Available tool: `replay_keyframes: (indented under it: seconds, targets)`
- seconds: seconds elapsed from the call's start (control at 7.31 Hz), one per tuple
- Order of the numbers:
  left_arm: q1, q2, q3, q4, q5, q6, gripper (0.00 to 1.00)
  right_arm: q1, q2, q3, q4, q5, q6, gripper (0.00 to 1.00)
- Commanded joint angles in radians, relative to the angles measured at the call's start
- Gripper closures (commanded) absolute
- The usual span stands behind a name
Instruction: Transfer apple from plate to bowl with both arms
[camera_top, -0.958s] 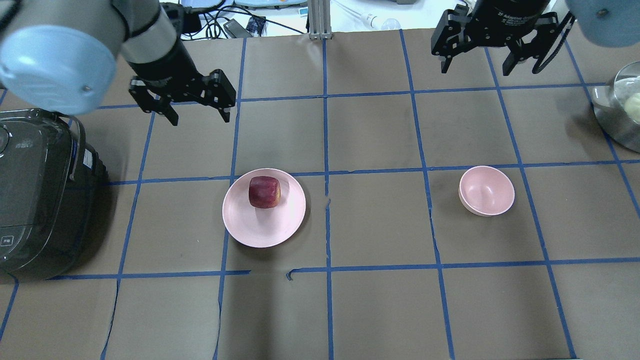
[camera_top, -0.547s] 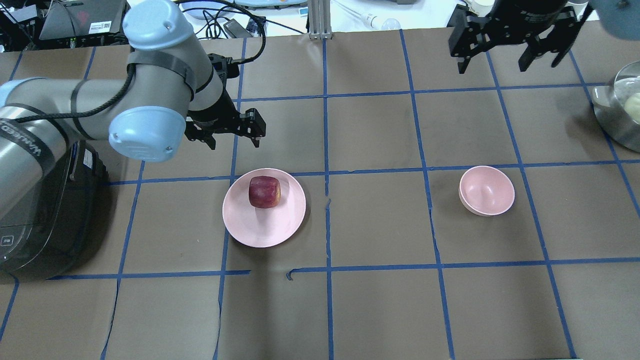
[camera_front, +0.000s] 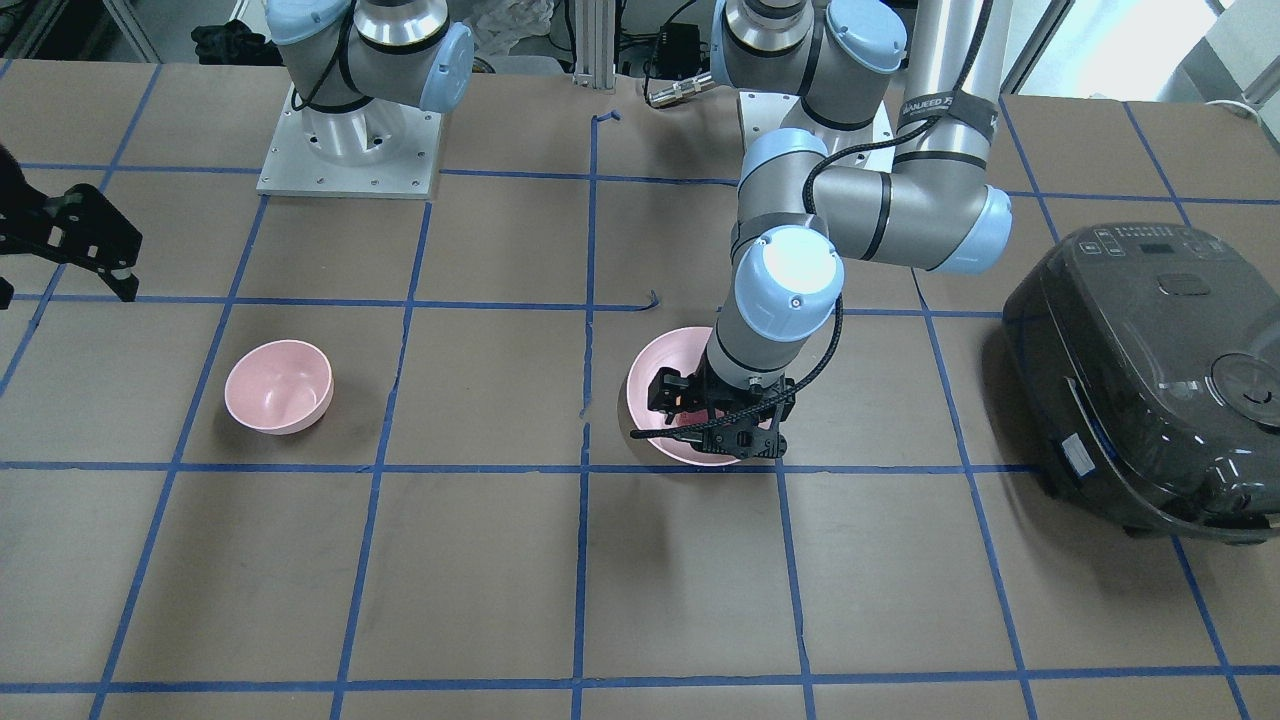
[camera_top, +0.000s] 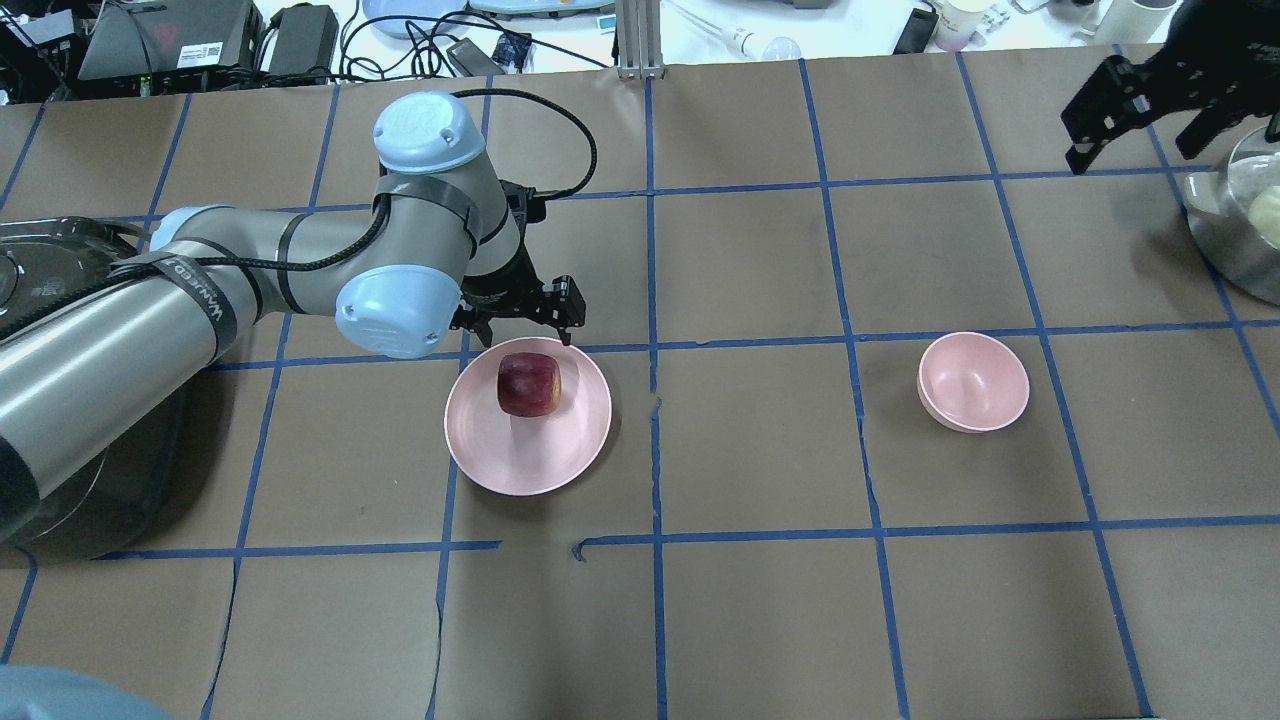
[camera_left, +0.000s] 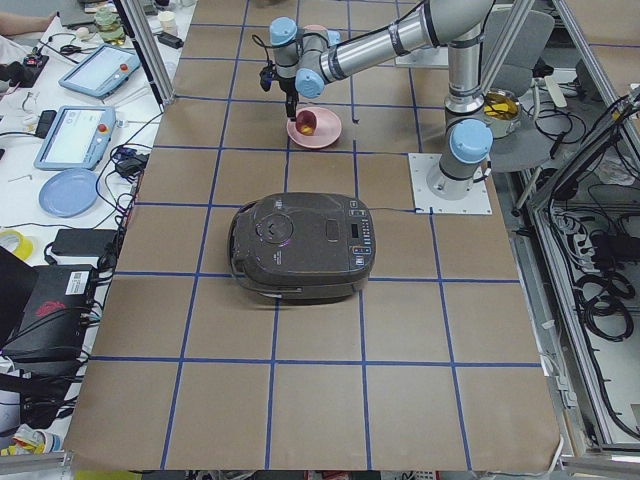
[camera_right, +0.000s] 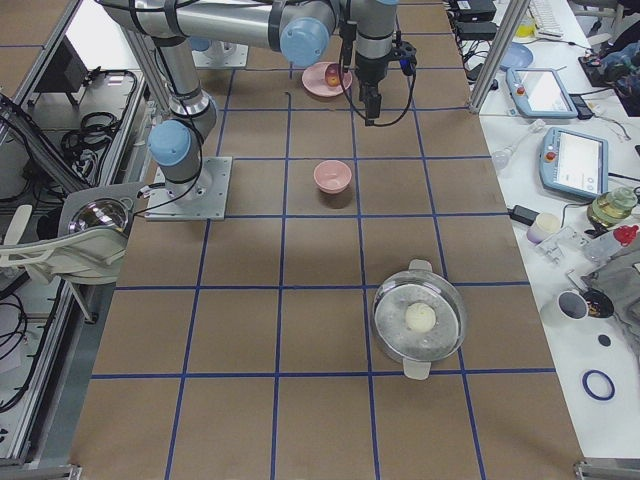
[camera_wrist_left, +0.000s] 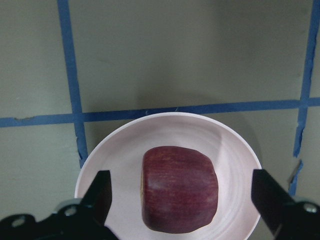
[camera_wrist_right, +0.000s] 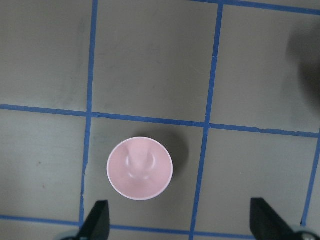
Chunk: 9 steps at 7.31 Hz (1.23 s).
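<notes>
The dark red apple (camera_top: 529, 384) sits on the far half of the pale pink plate (camera_top: 520, 460), left of the table's middle. My left gripper (camera_top: 523, 332) is open and hangs over the plate's far rim, just beyond the apple. In the left wrist view the apple (camera_wrist_left: 180, 190) lies between the two open fingers (camera_wrist_left: 100, 195), which are apart from it. The small pink bowl (camera_top: 973, 381) stands empty to the right. My right gripper (camera_top: 1140, 150) is open and empty, high at the far right; its wrist view shows the bowl (camera_wrist_right: 140, 168) below.
A black rice cooker (camera_top: 70, 400) fills the left edge, under my left arm. A steel pot (camera_top: 1240, 230) holding a pale round thing stands at the right edge, near my right gripper. A cluttered bench lies beyond the table's far edge.
My left arm has swung right and nearer, bringing its open gripper from the far left to the plate's far rim. My right gripper has moved right, toward the pot. Apple, plate and bowl have not moved.
</notes>
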Motion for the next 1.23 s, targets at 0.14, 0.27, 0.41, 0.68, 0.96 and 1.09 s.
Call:
replay_keyframes:
  seconds: [0.14,0.27,0.41,0.68,0.96,1.09]
  targets:
    - [-0.007,-0.02,-0.026,0.005,0.002,0.01,0.0,-0.091,0.009,0.225,-0.109,0.019,-0.105,0.0]
    - [-0.007,-0.026,-0.034,0.003,0.003,0.004,0.0,-0.088,0.003,0.343,-0.22,0.019,-0.089,0.0]
    - [-0.007,-0.025,-0.058,0.003,0.003,0.006,0.0,-0.086,0.012,0.48,-0.408,0.017,-0.085,0.0]
    - [-0.007,-0.016,-0.071,0.005,0.003,0.003,0.01,-0.086,0.069,0.64,-0.645,0.013,-0.089,0.07]
    - [-0.007,-0.017,-0.071,0.005,0.003,-0.013,0.35,-0.086,0.104,0.642,-0.662,0.02,-0.081,0.72]
    - [-0.007,-0.01,-0.071,0.006,-0.001,-0.011,0.48,-0.088,0.107,0.64,-0.678,0.02,-0.075,0.94]
